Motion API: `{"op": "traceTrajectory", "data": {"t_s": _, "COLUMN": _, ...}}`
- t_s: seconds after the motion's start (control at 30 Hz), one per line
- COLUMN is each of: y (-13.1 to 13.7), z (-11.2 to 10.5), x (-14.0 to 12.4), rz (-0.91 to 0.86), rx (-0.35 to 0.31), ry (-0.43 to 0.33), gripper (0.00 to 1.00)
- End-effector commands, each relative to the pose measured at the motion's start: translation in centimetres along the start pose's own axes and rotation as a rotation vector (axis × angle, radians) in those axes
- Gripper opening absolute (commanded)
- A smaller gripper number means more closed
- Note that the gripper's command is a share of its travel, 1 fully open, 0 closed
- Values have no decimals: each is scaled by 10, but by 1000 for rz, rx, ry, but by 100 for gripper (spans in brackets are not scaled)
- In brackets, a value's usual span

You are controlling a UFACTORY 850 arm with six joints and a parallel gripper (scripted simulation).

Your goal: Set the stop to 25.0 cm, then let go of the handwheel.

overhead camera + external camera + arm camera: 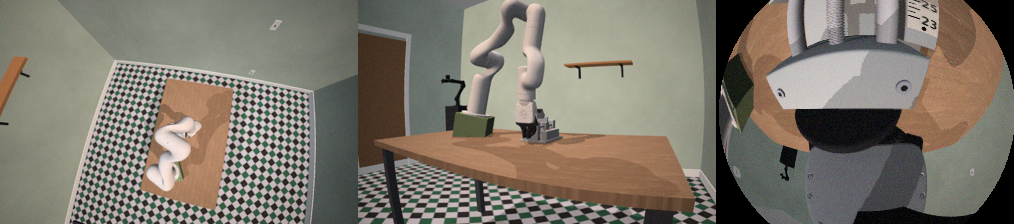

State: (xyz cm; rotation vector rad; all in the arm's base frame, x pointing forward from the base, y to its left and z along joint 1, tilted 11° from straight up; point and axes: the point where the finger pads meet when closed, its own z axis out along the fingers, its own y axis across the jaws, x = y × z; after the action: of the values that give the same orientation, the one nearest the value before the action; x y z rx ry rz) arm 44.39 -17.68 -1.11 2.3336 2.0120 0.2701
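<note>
Wooden table [569, 168]: carries the whole set-up. The white arm [531, 57] stands on a green base block [461, 127] at the far left of the table and reaches down at the table's middle.

Stop fixture [546, 132]: a grey stepped metal block resting flat on the table, just right of the arm's wrist. In the wrist view its ribbed lead screw [837, 11] runs between two smooth guide rods, with a white scale strip [921, 12] on the right side; figures near 23 can be read, the stop's own position cannot.

Gripper [527, 131]: pointing straight down at the left end of the fixture, fingers drawn in and pinching the handwheel [845, 129]. The wheel shows as a dark disc in the wrist view; in the exterior view it is largely hidden behind the fingers.

Handling judgement: the handwheel is rigid, small and probably smooth. It will turn against screw friction only, so a firm pinch across the rim should serve. The fixture looks heavy enough to stay put.
</note>
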Motion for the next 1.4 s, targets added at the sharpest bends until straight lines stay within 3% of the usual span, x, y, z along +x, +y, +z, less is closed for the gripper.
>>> {"op": "traceTrajectory", "data": {"t_s": 0.0, "y": -3, "z": 2, "x": 0, "rz": -1, "rx": -16, "ry": -8, "gripper": 6}}
{"op": "traceTrajectory", "data": {"t_s": 0.3, "y": -24, "z": 3, "x": 0, "rz": -1, "rx": -16, "ry": -8, "gripper": 6}}
{"op": "traceTrajectory", "data": {"t_s": 0.5, "y": -45, "z": -20, "x": 0, "rz": -1, "rx": -16, "ry": -8, "gripper": 6}}
{"op": "traceTrajectory", "data": {"t_s": 1.37, "y": -33, "z": -50, "x": 0, "rz": -1, "rx": -16, "ry": -8, "gripper": 6}}
